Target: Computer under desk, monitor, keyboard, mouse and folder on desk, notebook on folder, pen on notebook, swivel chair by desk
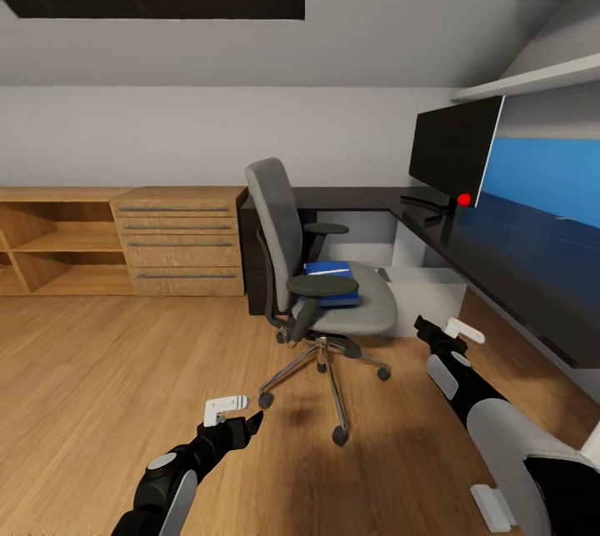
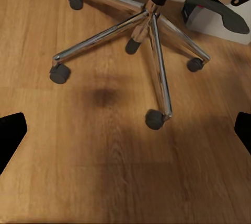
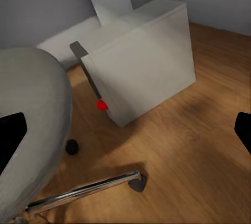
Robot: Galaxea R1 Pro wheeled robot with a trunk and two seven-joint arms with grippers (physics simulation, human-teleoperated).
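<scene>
The grey swivel chair (image 1: 321, 286) stands on the plank floor in front of the black-topped desk (image 1: 517, 257). On its seat lies the blue folder (image 1: 335, 283). The black monitor (image 1: 454, 148) stands on the desk, and the light grey computer (image 1: 427, 293) (image 3: 141, 62) sits under it, red light showing. My left gripper (image 1: 237, 415) (image 2: 125, 130) hangs open over the floor, short of the chair's star base (image 2: 151, 41). My right gripper (image 1: 446, 329) (image 3: 125, 130) is open between the chair seat (image 3: 31, 130) and the computer. The keyboard is out of view.
A low light-wood cabinet (image 1: 179, 240) with drawers and open shelves lines the back wall at left. White wall shelves (image 1: 533, 82) and a blue panel (image 1: 542, 177) sit above the desk. A small dark round thing (image 3: 72, 146) lies on the floor under the seat; castor or mouse, I cannot tell.
</scene>
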